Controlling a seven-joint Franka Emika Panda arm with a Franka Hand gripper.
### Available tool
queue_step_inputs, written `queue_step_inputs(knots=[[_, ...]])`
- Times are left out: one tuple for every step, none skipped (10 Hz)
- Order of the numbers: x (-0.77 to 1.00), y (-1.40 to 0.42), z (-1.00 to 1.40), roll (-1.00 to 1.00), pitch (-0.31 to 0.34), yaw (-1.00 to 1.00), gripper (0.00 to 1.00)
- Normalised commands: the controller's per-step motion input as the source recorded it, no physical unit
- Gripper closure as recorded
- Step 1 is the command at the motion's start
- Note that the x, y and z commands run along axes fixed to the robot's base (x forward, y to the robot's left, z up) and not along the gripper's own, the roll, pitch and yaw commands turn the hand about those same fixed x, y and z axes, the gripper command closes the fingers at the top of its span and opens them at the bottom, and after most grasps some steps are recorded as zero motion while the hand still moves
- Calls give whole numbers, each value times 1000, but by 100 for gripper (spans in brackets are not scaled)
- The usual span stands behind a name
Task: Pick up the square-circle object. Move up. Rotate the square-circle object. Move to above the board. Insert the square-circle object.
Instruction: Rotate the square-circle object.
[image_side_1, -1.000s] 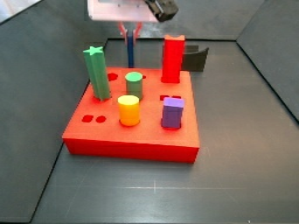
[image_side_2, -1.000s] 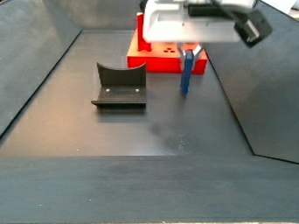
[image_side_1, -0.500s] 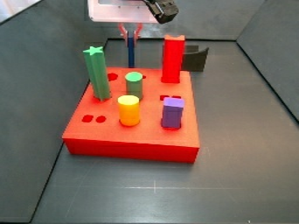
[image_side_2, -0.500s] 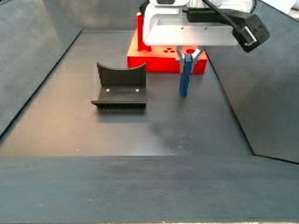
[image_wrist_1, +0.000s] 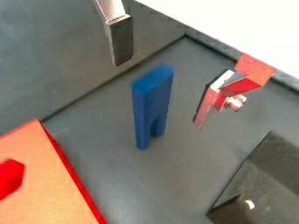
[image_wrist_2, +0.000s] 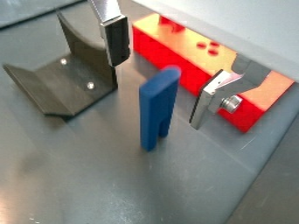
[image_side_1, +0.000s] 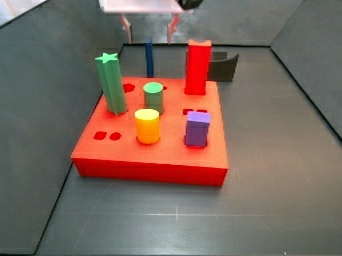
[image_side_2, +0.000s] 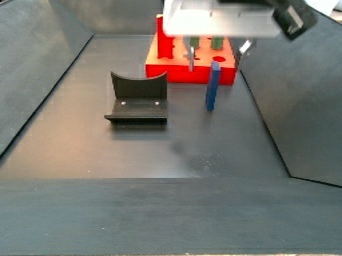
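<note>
The square-circle object, a slim dark-blue peg, stands upright on the dark floor beside the board, free of any hold. It also shows in both wrist views and behind the board in a side view. My gripper hangs above the peg's top, open and empty. In both wrist views the gripper has one silver finger on each side of the peg, well apart from it. The board is a thick red slab.
On the board stand a green star peg, a green cylinder, a yellow cylinder, a purple block and a tall red post. The dark fixture stands on the floor beside the peg.
My gripper has opened and risen, so its fingers now sit higher over the peg's top. The blue peg has not moved.
</note>
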Motion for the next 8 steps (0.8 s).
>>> queue_step_inputs(knots=[[-22,-3,612,-9,37,-22,0],[-13,-3,437,-12,41,-21,0],[-6,-3,195,-16,47,-21,0],[0,0,0,-3,7,-1000,0],[7,3,-17,-4,6,-1000,0],[12,12,-2,-4,5,-1000,0],[12,10,-1,-4,6,-1000,0],[12,10,-2,-4,6,-1000,0]])
